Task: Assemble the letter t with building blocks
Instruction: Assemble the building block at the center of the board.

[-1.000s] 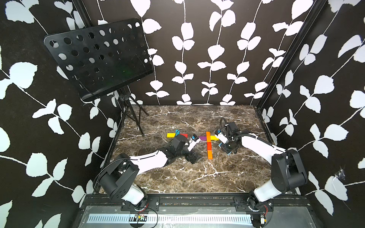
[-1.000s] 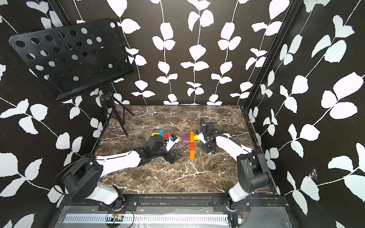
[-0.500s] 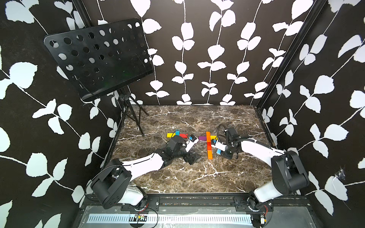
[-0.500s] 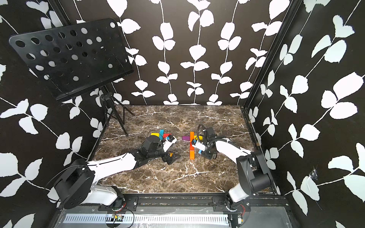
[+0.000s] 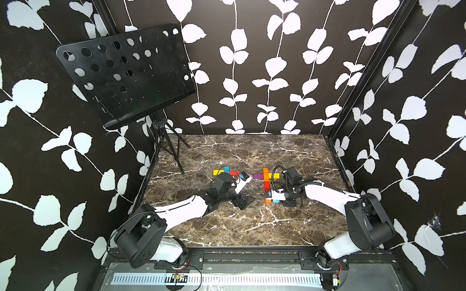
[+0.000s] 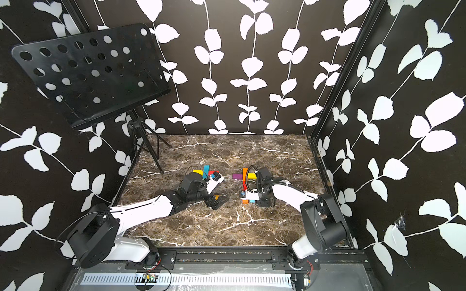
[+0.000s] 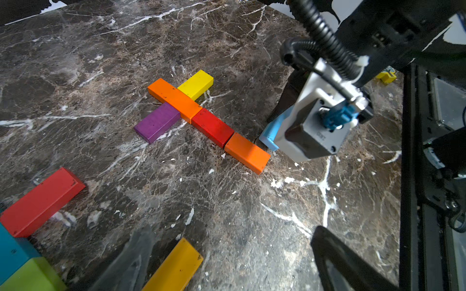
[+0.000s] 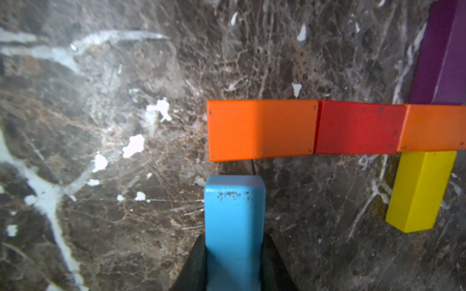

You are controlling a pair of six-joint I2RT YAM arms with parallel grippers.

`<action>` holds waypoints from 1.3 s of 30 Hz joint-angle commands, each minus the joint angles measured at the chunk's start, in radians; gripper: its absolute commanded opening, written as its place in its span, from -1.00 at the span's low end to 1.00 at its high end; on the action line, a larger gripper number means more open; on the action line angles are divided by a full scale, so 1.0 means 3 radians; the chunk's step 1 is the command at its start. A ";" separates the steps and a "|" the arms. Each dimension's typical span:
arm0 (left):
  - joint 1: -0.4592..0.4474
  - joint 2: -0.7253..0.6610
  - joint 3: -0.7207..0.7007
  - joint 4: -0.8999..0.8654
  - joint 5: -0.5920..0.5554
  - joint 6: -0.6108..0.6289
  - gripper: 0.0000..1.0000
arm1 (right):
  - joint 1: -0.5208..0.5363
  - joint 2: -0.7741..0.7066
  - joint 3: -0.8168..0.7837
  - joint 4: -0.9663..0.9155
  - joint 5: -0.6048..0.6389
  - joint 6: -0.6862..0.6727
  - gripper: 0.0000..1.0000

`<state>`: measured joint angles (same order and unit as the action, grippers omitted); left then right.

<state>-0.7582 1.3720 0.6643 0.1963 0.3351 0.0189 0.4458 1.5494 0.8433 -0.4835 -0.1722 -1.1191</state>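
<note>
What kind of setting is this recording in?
Probably a staged robot test booth: leaf-patterned walls enclose a marble-look tabletop, a left arm and right arm sit on a front rail, and a perforated music stand stands in a corner.

Left arm (image 5: 181, 214) extended low toward centre, left gripper (image 7: 232, 233) jaws spread wide; right arm (image 5: 325, 194) bent inward, wrist low, right gripper (image 8: 234, 239) jaws clamped on a light blue block
</note>
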 commanded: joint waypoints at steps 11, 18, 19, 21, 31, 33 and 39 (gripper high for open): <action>0.0045 -0.0150 -0.0042 -0.0137 0.0003 0.0025 0.98 | -0.0030 0.0344 0.0226 -0.0286 -0.0130 -0.0459 -1.00; 0.0046 -0.0099 -0.0021 -0.0135 0.0043 0.0004 0.99 | -0.0028 0.0398 0.0222 -0.0268 -0.0162 -0.0433 -1.00; 0.0047 -0.0097 -0.0021 -0.0138 0.0044 0.0005 0.99 | -0.0028 0.0408 0.0227 -0.0268 -0.0151 -0.0422 -1.00; 0.0046 -0.0085 -0.0016 -0.0133 0.0044 0.0007 0.98 | -0.0031 0.0422 0.0231 -0.0270 -0.0135 -0.0423 -1.00; 0.0047 -0.0045 -0.0006 -0.0120 0.0069 -0.0012 0.98 | -0.0028 0.0461 0.0253 -0.0280 -0.0187 -0.0365 -1.00; 0.0044 -0.0043 -0.0010 -0.0119 0.0074 -0.0019 0.98 | -0.0029 0.0470 0.0253 -0.0280 -0.0203 -0.0357 -1.00; 0.0047 -0.0042 -0.0016 -0.0120 0.0074 -0.0017 0.98 | -0.0026 0.0481 0.0265 -0.0293 -0.0196 -0.0343 -0.99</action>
<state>-0.7494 1.3602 0.6643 0.1684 0.3435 0.0181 0.4374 1.6577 0.9245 -0.5426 -0.2047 -1.2156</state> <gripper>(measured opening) 0.992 0.275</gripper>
